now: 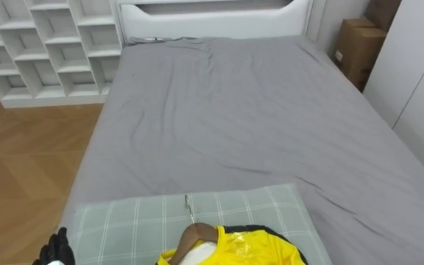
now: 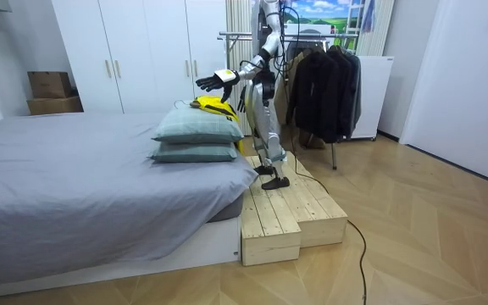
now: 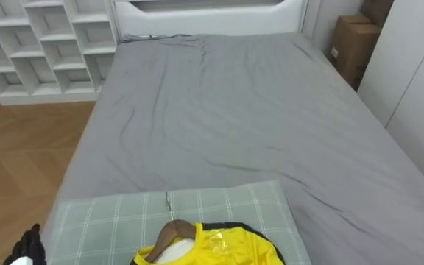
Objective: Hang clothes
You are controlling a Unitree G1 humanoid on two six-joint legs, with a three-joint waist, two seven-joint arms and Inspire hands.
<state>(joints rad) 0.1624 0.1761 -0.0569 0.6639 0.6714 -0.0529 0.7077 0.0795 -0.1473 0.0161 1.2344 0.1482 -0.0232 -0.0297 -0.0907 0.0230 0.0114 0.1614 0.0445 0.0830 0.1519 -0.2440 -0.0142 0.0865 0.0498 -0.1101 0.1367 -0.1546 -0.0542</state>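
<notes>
Shirt point(image 1: 250, 250), yellow with black trim, lies on the pillow point(image 1: 124, 221) at its near edge, already threaded on a wooden hanger point(image 1: 197, 235). The hanger's metal hook point(image 1: 188, 206) points toward the pillow's far edge. That probably explains the placement: lifted on the stacked pillows at the near end of the bed point(image 1: 234, 110), the shirt sits within reach and the hook is free to be taken.

The left hand point(image 1: 56, 250) hovers off the pillow's near left corner, fingers spread and holding nothing (the room view shows it stretched out above the pillows). It is apart from the shirt and the hanger.

The robot stands on a wooden platform point(image 2: 295, 212) against the bed's end, facing the bed. The rack point(image 2: 246, 36), with dark coats point(image 2: 320, 85) hung on it, is behind the robot, so I judge it must turn round to hang the shirt. The platform's edge underfoot and the crowded coats look like the main hindrances.

Beyond the bed are a white shelf point(image 1: 43, 44) and a box point(image 1: 355, 48), both well apart from the work.
</notes>
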